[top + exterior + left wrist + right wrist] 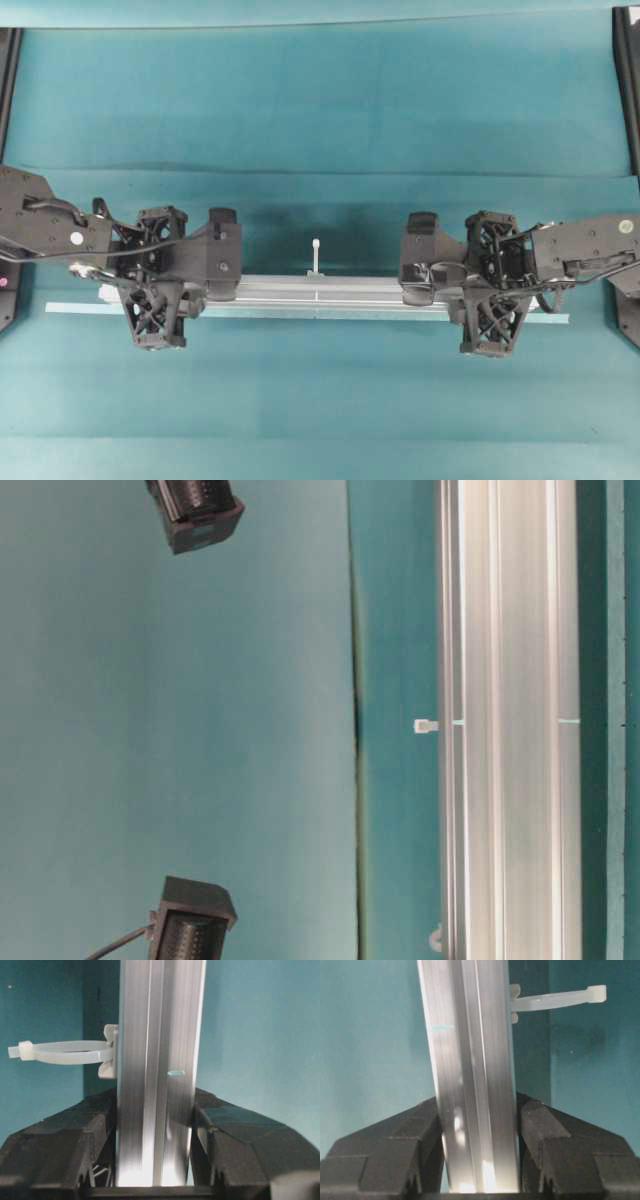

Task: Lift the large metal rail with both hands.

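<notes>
The large metal rail (320, 290) is a long grooved silver bar lying left to right across the teal cloth. My left gripper (158, 288) straddles it near its left end, shut on it. Close up, the black fingers (100, 1125) press both sides of the rail (155, 1060) at my left gripper (155, 1110). My right gripper (490, 290) clamps the rail near its right end, and my right gripper (477, 1110) holds the rail (470, 1035) between its fingers (535, 1125). A white zip tie (316, 255) sticks out at mid length. The rail (510, 720) looms large in the table-level view.
A thin pale tape strip (60, 308) lies on the cloth just in front of the rail and reaches past both its ends. Zip ties (60, 1052) (560, 1000) jut out beside each grip. Dark frame posts (8, 90) (628, 80) stand at the back corners.
</notes>
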`<state>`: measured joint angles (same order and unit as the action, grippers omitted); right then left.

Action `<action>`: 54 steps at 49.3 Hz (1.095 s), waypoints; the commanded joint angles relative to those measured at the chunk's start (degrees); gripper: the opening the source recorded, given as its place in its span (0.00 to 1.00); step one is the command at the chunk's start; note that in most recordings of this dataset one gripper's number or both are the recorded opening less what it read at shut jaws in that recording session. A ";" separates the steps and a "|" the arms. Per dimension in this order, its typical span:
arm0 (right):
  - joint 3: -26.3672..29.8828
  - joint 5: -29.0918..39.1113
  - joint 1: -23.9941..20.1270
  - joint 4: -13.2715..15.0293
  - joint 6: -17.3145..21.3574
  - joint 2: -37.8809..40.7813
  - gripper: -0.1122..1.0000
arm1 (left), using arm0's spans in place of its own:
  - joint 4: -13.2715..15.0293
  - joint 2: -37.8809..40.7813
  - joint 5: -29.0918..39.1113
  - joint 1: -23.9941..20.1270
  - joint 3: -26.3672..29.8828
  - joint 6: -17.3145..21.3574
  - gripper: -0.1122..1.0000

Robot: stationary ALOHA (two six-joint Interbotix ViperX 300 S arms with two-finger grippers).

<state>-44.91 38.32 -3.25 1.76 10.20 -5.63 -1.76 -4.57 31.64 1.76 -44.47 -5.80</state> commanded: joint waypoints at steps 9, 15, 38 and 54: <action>-0.09 -1.49 -0.18 -0.18 0.53 0.97 0.45 | 0.00 -0.18 -1.76 0.09 -1.14 0.09 0.42; -0.09 -2.20 -0.09 -0.18 0.44 1.58 0.45 | 0.09 -0.18 -1.76 0.09 -1.85 0.09 0.42; -1.05 -2.29 0.35 -0.18 0.53 1.93 0.45 | 0.00 0.26 -3.16 -0.53 -1.32 0.97 0.42; -1.05 -3.43 1.23 -0.09 0.44 2.02 0.45 | 0.00 0.35 -3.16 -1.05 -1.76 0.97 0.42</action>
<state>-46.05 34.72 -2.37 1.76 10.20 -3.69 -1.85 -3.78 28.30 0.88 -46.41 -4.66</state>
